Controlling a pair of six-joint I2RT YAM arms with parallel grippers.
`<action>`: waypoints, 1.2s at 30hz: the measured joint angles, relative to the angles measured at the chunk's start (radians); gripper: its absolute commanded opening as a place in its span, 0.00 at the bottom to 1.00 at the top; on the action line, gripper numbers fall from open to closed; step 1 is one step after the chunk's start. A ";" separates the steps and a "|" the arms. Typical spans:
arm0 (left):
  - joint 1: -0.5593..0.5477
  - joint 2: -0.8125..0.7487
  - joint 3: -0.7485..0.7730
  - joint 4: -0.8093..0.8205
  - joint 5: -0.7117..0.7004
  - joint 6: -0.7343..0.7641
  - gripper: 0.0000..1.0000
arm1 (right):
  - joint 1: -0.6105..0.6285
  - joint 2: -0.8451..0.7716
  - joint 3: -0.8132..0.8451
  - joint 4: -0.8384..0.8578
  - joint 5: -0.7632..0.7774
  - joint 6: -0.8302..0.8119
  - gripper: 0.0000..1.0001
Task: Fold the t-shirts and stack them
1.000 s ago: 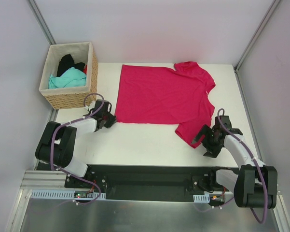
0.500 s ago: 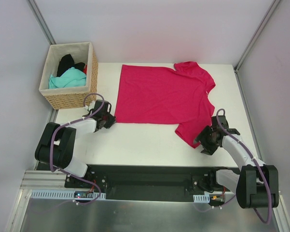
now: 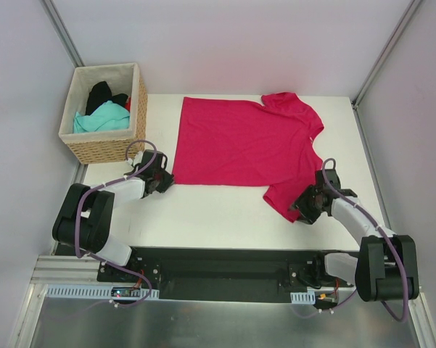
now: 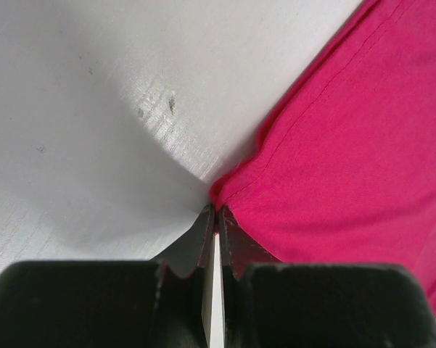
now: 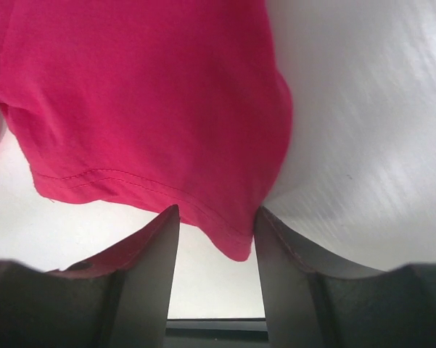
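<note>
I see the crimson-pink shirt (image 3: 243,145) spread flat on the white surface (image 3: 203,216), its hem toward the left and its neck toward the right. My left pincer (image 4: 215,212) is clenched on the shirt's near hem corner, with the cloth nipped between its tips. My right pincer (image 5: 216,217) is released, its fingers standing apart on either side of the near sleeve's corner, which lies in the gap between them. The wicker basket (image 3: 105,151) stands at the far left of the surface, with the teal shirt (image 3: 101,117) and the black shirt (image 3: 100,94) heaped inside it
</note>
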 measured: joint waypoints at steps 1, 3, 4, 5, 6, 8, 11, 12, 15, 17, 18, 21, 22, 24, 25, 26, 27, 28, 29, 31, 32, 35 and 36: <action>0.000 0.000 0.000 0.000 0.000 0.000 0.00 | 0.003 0.007 0.003 0.007 -0.002 0.003 0.49; 0.000 0.000 0.000 0.000 0.000 0.000 0.00 | 0.014 0.018 0.008 0.018 -0.004 0.004 0.50; 0.000 -0.001 -0.001 0.000 0.000 0.000 0.00 | 0.018 0.019 0.010 0.019 -0.004 0.005 0.50; 0.000 -0.002 -0.002 0.001 0.000 0.000 0.00 | 0.023 0.021 0.011 0.019 -0.002 0.005 0.53; 0.000 -0.002 -0.002 0.002 0.000 0.000 0.00 | 0.028 0.020 0.011 0.019 0.001 0.006 0.54; 0.000 -0.002 -0.002 0.002 0.000 0.000 0.00 | 0.038 0.019 0.014 0.014 0.007 0.008 0.55; 0.000 -0.002 -0.002 0.002 0.000 0.000 0.00 | 0.053 0.005 0.013 -0.008 0.022 0.009 0.55; 0.000 -0.002 -0.002 0.002 0.000 -0.001 0.00 | 0.055 -0.001 0.011 -0.020 0.026 0.011 0.55; 0.000 -0.002 -0.002 0.002 0.000 -0.001 0.00 | 0.057 -0.025 -0.001 -0.038 0.037 0.013 0.51; 0.000 -0.001 -0.002 0.002 0.000 -0.001 0.00 | 0.057 -0.030 -0.005 -0.042 0.042 0.014 0.47; 0.000 0.000 -0.002 0.003 0.000 -0.001 0.00 | 0.057 -0.030 -0.005 -0.043 0.043 0.014 0.45; 0.000 0.003 -0.001 0.007 0.000 -0.001 0.00 | 0.057 -0.021 -0.004 -0.045 0.048 0.013 0.40; 0.000 0.004 0.000 0.006 0.000 -0.001 0.00 | 0.057 -0.016 -0.002 -0.047 0.049 0.014 0.37; 0.000 0.006 0.002 0.007 0.000 -0.001 0.00 | 0.057 -0.010 0.001 -0.050 0.052 0.011 0.35; 0.000 0.006 0.002 0.007 0.000 -0.001 0.00 | 0.057 -0.008 0.002 -0.051 0.052 0.011 0.29; 0.000 0.006 0.002 0.007 0.000 -0.001 0.00 | 0.057 -0.006 0.003 -0.052 0.053 0.011 0.24; 0.000 0.006 0.002 0.007 0.000 -0.001 0.00 | 0.057 -0.006 0.003 -0.054 0.057 0.008 0.17; 0.000 0.006 0.002 0.007 0.000 -0.001 0.00 | 0.057 -0.004 0.003 -0.058 0.060 0.007 0.00; 0.000 0.007 0.002 0.007 0.000 -0.001 0.00 | 0.057 -0.002 0.002 -0.061 0.063 0.005 0.00; 0.000 0.008 0.004 0.006 0.000 0.000 0.00 | 0.057 0.001 0.000 -0.061 0.062 0.006 0.01; 0.000 0.008 0.005 0.006 0.000 0.000 0.00 | 0.057 0.001 0.000 -0.058 0.062 0.006 0.01; 0.000 0.008 0.008 0.002 0.000 0.001 0.00 | 0.057 -0.003 0.000 -0.059 0.061 0.003 0.01; 0.000 0.008 0.011 -0.005 0.000 0.004 0.00 | 0.058 -0.006 0.000 -0.064 0.062 0.000 0.00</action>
